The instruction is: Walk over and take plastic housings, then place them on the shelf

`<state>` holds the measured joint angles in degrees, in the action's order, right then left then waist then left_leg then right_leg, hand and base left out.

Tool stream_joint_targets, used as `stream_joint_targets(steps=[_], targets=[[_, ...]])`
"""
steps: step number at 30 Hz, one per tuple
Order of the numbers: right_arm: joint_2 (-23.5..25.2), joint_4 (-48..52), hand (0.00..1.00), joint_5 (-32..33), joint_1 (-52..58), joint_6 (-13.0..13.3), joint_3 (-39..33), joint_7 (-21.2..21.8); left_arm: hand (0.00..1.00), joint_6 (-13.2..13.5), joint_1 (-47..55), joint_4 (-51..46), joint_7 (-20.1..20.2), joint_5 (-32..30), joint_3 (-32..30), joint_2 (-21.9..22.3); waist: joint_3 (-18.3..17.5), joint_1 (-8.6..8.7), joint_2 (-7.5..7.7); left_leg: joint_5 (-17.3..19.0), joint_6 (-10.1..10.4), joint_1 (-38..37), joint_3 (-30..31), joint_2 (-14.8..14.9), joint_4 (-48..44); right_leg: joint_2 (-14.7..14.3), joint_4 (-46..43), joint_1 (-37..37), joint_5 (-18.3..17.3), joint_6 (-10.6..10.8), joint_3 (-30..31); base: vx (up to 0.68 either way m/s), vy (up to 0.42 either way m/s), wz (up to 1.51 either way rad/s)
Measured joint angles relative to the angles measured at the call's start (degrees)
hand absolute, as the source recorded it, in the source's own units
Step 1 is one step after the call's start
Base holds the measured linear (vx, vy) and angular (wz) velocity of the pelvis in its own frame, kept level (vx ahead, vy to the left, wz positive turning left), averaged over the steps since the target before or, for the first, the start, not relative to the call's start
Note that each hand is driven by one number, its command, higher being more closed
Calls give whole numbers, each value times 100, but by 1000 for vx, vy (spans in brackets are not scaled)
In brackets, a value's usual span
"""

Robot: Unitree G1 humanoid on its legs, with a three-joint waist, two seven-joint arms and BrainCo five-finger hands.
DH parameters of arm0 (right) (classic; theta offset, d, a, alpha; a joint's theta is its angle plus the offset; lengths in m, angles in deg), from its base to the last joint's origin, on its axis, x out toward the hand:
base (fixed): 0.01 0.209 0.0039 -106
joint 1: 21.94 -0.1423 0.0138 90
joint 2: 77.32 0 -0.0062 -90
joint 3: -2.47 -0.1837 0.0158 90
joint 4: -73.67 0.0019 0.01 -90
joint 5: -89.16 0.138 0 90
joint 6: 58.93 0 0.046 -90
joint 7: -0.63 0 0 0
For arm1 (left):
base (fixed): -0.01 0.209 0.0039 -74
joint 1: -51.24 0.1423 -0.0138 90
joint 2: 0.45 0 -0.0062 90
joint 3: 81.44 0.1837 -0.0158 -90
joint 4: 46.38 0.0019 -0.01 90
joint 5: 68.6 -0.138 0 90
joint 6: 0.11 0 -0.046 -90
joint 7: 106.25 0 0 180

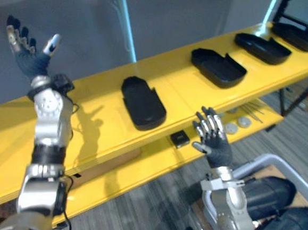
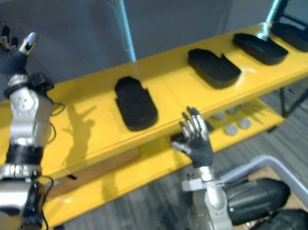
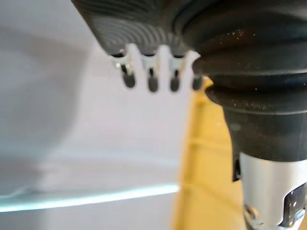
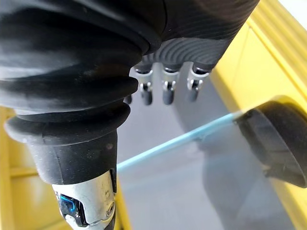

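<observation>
The left hand [image 1: 33,57] is hovering raised above the yellow shelf's [image 1: 89,126] left end, its fingers [image 1: 14,36] spread open and holding nothing. Four black plastic housings [image 1: 142,102] are lying in a row along the top level. The right hand [image 1: 216,142] is hanging before the shelf edge, just right of the leftmost housing, fingers open and empty.

The left arm [image 1: 48,138] and right arm [image 1: 234,209] are silver-grey, built of rounded metal segments. The left robot hand [image 1: 33,60] and right robot hand [image 1: 215,146] wear dark ribbed covers, with silver fingers [image 1: 212,122] tipped in black.
</observation>
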<state>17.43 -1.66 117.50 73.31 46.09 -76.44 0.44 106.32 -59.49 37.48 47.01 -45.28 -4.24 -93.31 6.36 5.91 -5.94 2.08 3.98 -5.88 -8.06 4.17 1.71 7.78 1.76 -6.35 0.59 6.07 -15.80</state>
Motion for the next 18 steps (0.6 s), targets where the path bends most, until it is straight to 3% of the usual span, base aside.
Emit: stream_joint_targets(steps=[1,5,9,10,11,18], targets=[[90,-3,0,-13,3,-4,-109,-43,0,14,633,-706,52,-128,-80,331,-21,-129,23,-1,3,-11,124,-16,-6,6,37,-89,8,13,-67,-34,3,27],[332,1,0,-275,33,-12,-372,-201,0,24,2323,-2207,254,-202,-205,1060,-174,-298,118,0,6,6,283,-73,3,19,124,-222,21,39,-291,-49,-3,27],[564,72,0,-378,411,-21,-733,-237,0,86,3649,-2906,651,-412,-259,1609,-259,-534,271,-14,19,19,313,-103,83,30,207,-268,22,57,-324,-52,10,9],[568,73,0,-374,441,-20,-783,-231,0,100,3755,-2916,735,-405,-276,1652,-272,-534,292,-32,18,30,325,-109,109,34,212,-262,7,37,-336,-33,3,3],[587,73,0,-328,327,113,-1091,-218,0,599,3860,-2922,1351,-295,-417,1756,-416,-520,684,-137,15,88,427,-152,265,108,152,-166,22,84,-453,0,0,0],[592,62,0,-327,344,113,-1195,-87,0,596,3858,-2907,1335,-302,-405,1773,-308,-519,722,-138,14,88,440,-144,167,125,40,-177,11,68,-452,0,0,0]])
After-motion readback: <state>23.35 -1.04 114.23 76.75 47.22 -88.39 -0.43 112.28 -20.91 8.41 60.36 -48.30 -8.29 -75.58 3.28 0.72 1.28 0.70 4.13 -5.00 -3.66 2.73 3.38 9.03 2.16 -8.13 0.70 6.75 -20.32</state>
